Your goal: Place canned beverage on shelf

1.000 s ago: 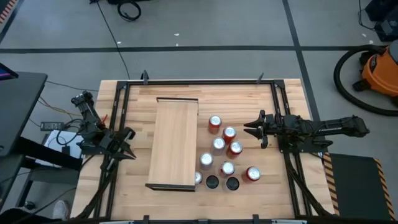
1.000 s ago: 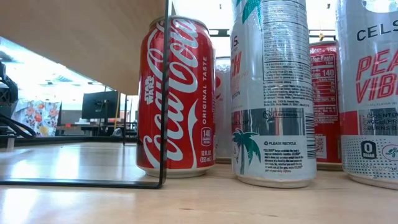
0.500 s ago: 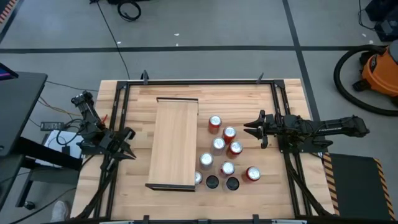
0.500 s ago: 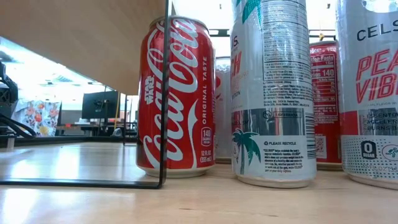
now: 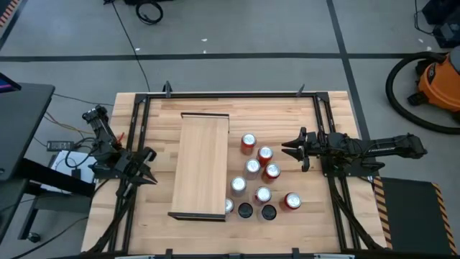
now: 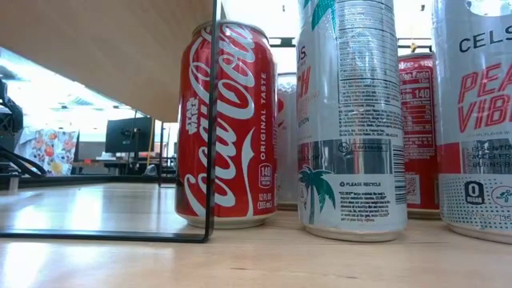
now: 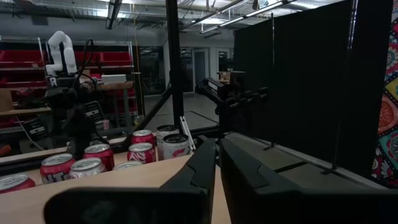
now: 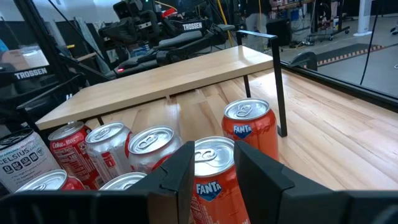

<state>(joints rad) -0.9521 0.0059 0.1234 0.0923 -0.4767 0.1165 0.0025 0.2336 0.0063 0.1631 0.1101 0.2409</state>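
Shelf (image 5: 200,165) pale plywood, top bare; cans (image 5: 256,174) beside; both grippers narrow, empty.

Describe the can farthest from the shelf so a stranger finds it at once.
From above, find the pale shelf, then the cluster of cans on its right-arm side. The red can stands farthest out, apart from the rest.

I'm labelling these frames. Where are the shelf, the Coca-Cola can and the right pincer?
shelf (image 5: 201,165): high view, middle of its flat top.
Coca-Cola can (image 6: 228,120): low view, on its red label.
right pincer (image 5: 287,149): high view, midway between its fingertips, beside the cans.
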